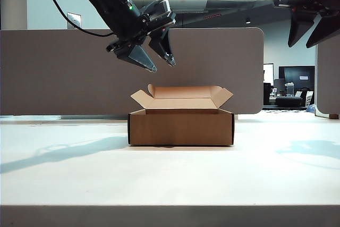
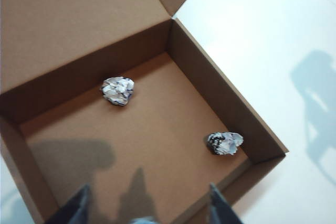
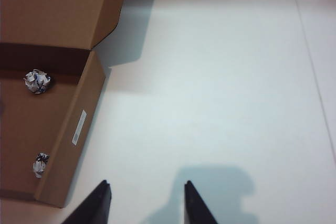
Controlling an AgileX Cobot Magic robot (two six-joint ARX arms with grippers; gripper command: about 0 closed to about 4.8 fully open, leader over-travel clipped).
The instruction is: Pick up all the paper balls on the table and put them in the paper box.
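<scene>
Two paper balls (image 2: 118, 91) (image 2: 224, 143) are seen lying apart inside the paper box (image 1: 180, 127) at the bench (image 1: 170, 179) centre. The left gripper (image 1: 161, 64) is held above the box's eleven o'clock, angled down, jaws spread and empty. The right gripper (image 3: 147, 202) is raised at two o'clock, part open, holding nothing.

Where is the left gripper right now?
In the exterior view the left gripper hangs above the paper box, over its left part, fingers spread.
</scene>
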